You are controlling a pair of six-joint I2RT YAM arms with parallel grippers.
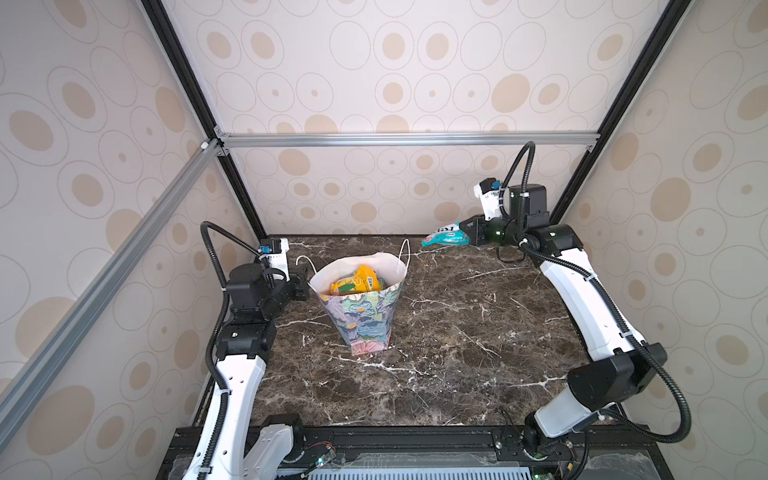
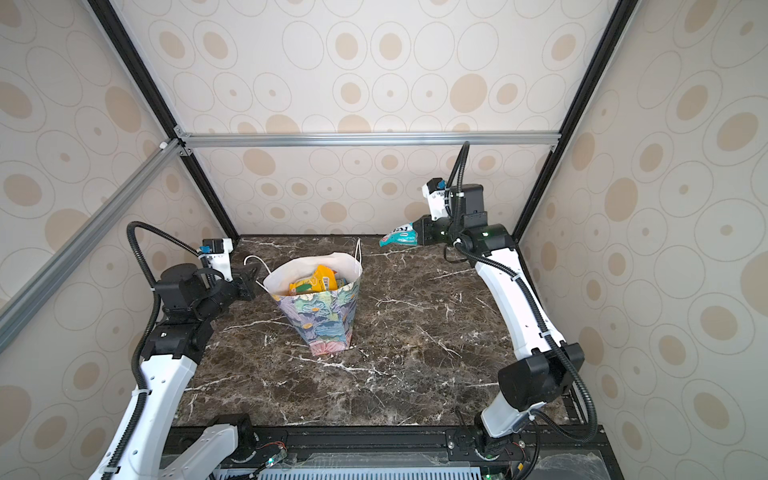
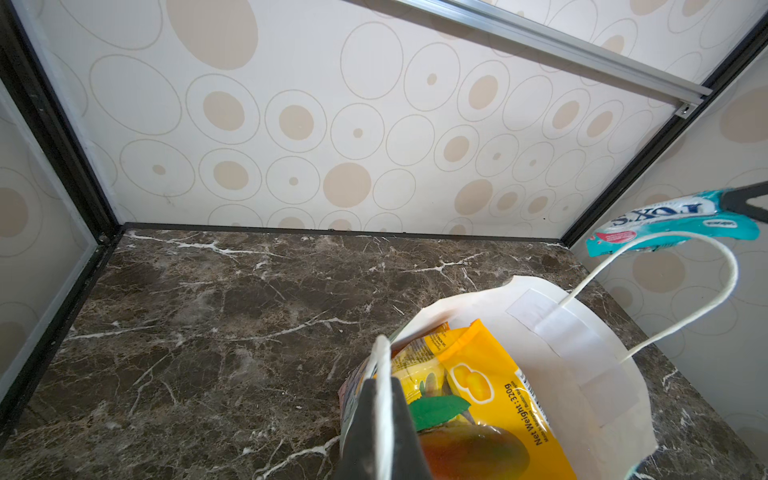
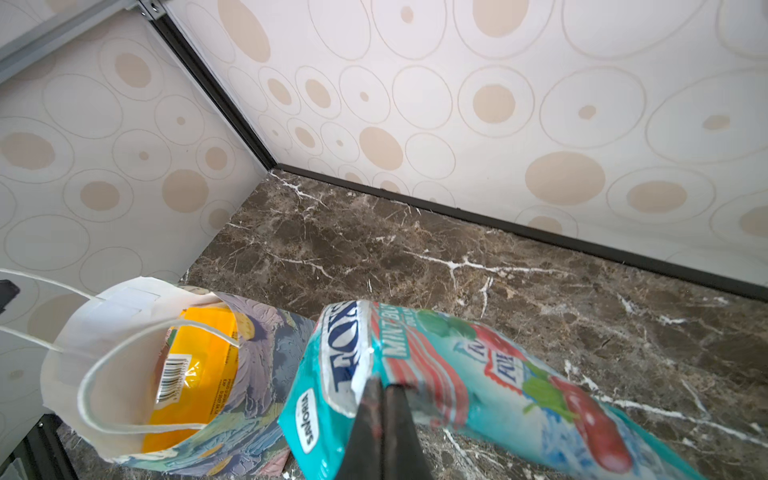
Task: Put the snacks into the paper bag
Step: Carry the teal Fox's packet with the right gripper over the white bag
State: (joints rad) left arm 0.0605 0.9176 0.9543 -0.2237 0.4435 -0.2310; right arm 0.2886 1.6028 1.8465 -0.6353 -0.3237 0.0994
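While the right claw grips a teal packet marked "FOX'S" and "MINT", aloft right of the paper bag, the left claw pinches its cord handle; a yellow packet inside reads "Net Weight: 320g".

A robot test booth, lab-style: a dark marble desk boxed in by patterned panels on metal rails, with a cabled left arm and right arm mounted along its near edge.
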